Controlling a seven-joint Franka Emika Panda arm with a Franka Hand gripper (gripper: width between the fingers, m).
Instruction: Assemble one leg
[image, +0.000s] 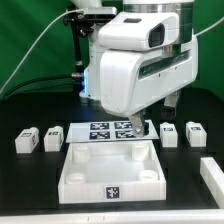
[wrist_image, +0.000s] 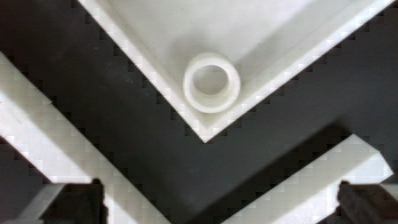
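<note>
The large white tray (image: 75, 172) lies at the front middle of the table. Four small white legs with tag marks lie in a row behind it: two at the exterior view's left (image: 27, 140) (image: 52, 136) and two at its right (image: 170, 133) (image: 194, 132). My gripper (image: 150, 116) hangs under the big white hand, high up near the tray's front right corner, both fingers showing below the hand. In the wrist view the gripper (wrist_image: 214, 203) is open and empty, its dark fingers (wrist_image: 64, 205) wide apart. Below it lies a tray corner (wrist_image: 134, 40) with a round socket (wrist_image: 210, 82).
The marker board (image: 103, 130) lies flat behind the tray, between the two pairs of legs. Another white part (image: 213, 178) lies at the front of the exterior view's right edge. The table is black with a green backdrop behind.
</note>
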